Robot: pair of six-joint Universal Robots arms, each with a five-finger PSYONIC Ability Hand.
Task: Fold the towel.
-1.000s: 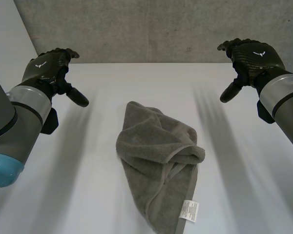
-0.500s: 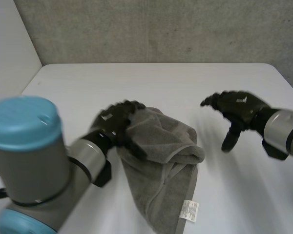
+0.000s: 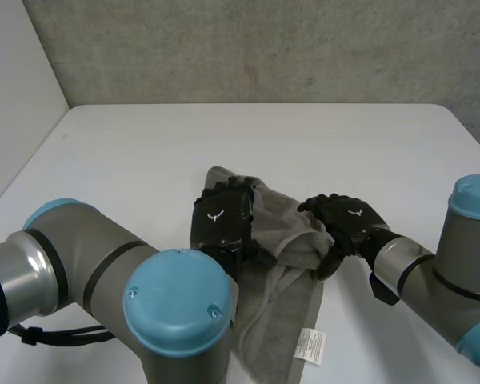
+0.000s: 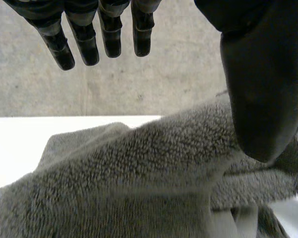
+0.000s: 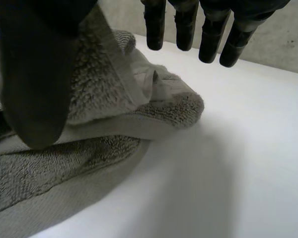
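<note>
Left hand (image 3: pixel 222 224) over the towel's (image 3: pixel 276 308) left side, fingers straight and spread, nothing pinched. Right hand (image 3: pixel 348 220) at the bunched right edge, fingers straight, thumb beside the fold, no grip. Towel lies crumpled at middle of table (image 3: pixel 128 144). Step: reaching for a hold. Next, likely: pinch edges, spread it flat before folding.

grey towel (image 3: pixel 282 234), white label (image 3: pixel 310 346); black left hand (image 3: pixel 222 220) and right hand (image 3: pixel 349 221); white table (image 3: pixel 144 152); mottled grey wall (image 3: pixel 264 48)

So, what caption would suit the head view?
Left hand and right hand, both open, poised over a crumpled grey towel on the white table.
</note>
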